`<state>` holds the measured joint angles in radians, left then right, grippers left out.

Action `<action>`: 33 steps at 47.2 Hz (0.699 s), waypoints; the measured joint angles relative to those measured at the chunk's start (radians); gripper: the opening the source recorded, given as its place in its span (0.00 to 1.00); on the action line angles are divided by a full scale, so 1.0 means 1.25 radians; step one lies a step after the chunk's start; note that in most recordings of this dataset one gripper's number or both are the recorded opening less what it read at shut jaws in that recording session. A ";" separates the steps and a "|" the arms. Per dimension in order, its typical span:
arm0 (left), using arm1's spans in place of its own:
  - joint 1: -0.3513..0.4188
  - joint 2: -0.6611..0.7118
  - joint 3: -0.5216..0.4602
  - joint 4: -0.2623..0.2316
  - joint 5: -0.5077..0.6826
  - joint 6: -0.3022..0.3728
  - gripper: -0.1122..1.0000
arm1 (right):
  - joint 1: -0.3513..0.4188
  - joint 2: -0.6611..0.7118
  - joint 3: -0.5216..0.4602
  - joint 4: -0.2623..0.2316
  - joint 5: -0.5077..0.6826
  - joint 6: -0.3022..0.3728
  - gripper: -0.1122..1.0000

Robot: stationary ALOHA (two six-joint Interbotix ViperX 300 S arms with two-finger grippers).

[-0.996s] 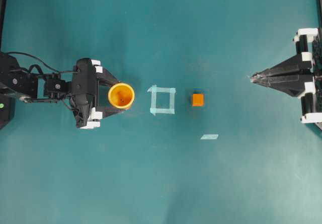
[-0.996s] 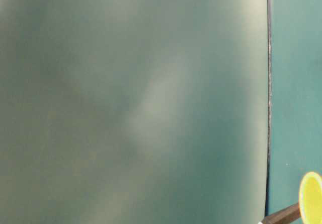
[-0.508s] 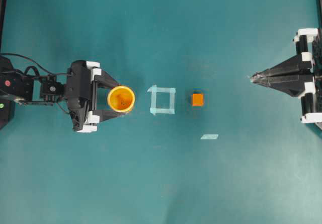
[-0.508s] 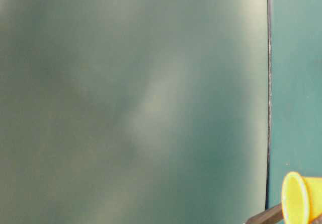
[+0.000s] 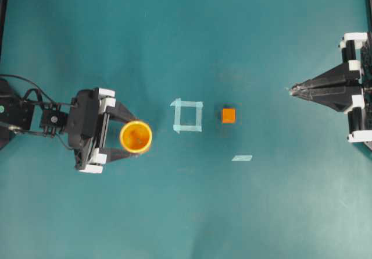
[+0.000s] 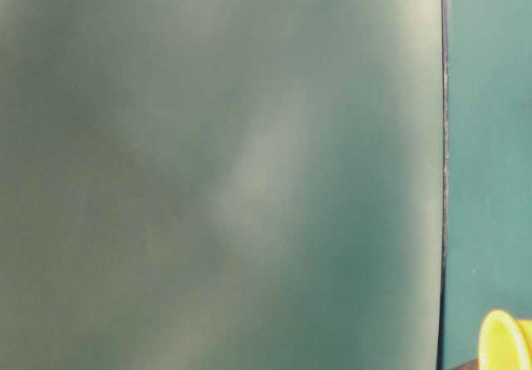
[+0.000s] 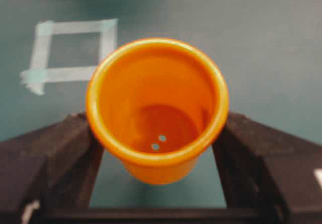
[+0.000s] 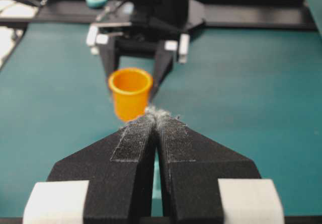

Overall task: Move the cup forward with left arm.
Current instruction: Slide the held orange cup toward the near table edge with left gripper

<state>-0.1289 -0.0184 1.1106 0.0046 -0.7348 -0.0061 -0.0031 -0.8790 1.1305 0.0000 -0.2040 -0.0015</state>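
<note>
Left claw (image 5: 129, 137) gripping the cup (image 5: 136, 137), seemingly lifted, right claw (image 5: 292, 90) pressed closed

Teal table (image 5: 186, 212): tape square (image 5: 187, 116), orange cube (image 5: 228, 115)

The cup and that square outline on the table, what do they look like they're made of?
The cup looks like moulded plastic: even orange colour, smooth rolled rim, soft sheen inside, two tiny holes in its base. The square outline looks like strips of pale masking-type tape, matte, with overlapping corners and a ragged torn end; the exact tape type cannot be told.
</note>
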 measured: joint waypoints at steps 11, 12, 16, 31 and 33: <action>-0.067 0.002 -0.016 -0.004 -0.010 -0.013 0.69 | 0.000 0.000 0.000 0.000 0.000 0.000 0.10; -0.075 0.002 -0.017 -0.004 -0.010 -0.015 0.69 | 0.000 -0.001 0.000 0.000 0.000 0.000 0.10; -0.103 0.007 -0.026 -0.007 -0.010 -0.013 0.69 | 0.000 -0.001 0.000 -0.001 0.000 0.000 0.10; -0.198 0.039 -0.076 -0.021 0.013 -0.015 0.69 | 0.000 -0.001 -0.001 0.000 0.000 0.000 0.10; -0.209 0.044 -0.087 -0.021 0.022 -0.013 0.69 | 0.001 -0.001 0.000 0.000 0.000 0.000 0.10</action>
<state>-0.3896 0.0368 1.0017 -0.0215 -0.7072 -0.0230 -0.0015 -0.8805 1.1305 0.0000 -0.2040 -0.0015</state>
